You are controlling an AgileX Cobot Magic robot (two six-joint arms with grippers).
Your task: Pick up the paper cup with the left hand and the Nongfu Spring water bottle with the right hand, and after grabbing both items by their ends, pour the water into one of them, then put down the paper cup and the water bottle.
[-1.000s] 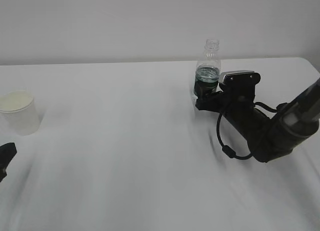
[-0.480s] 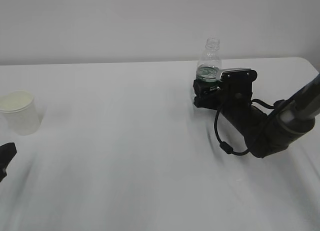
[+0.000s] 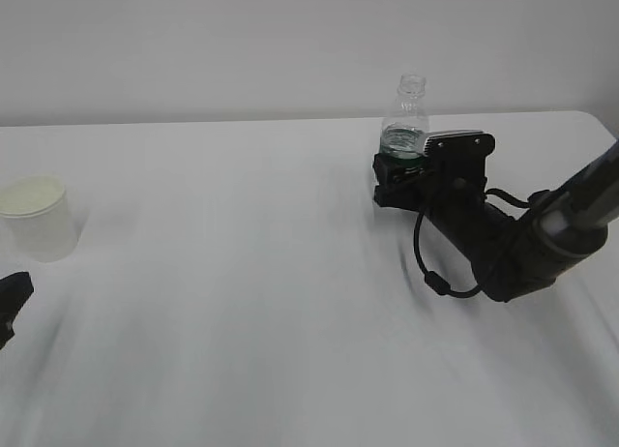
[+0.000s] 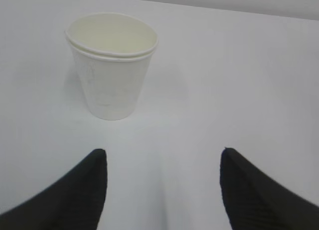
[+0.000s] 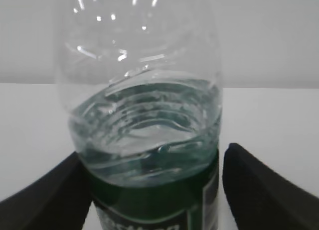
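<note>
The paper cup [image 3: 37,218] stands upright and empty at the table's left; in the left wrist view the paper cup [image 4: 112,65] sits ahead and a little left of my open left gripper [image 4: 162,153], well clear of both fingers. Only a black tip of the left gripper [image 3: 12,297] shows at the left edge. The capless Nongfu Spring water bottle [image 3: 406,118] stands at the back right, partly filled with water [image 5: 149,135]. My right gripper [image 3: 392,181] flanks its green label; the bottle [image 5: 144,115] fills the space between the jaws, with a narrow gap on the right side.
The white table [image 3: 242,302] ends at a pale wall behind the bottle. The right arm [image 3: 522,244] with its looping black cable lies low over the table's right side.
The right gripper has barely moved, and its fingers still straddle the bottle's label. The cup and the left gripper have stayed put.
</note>
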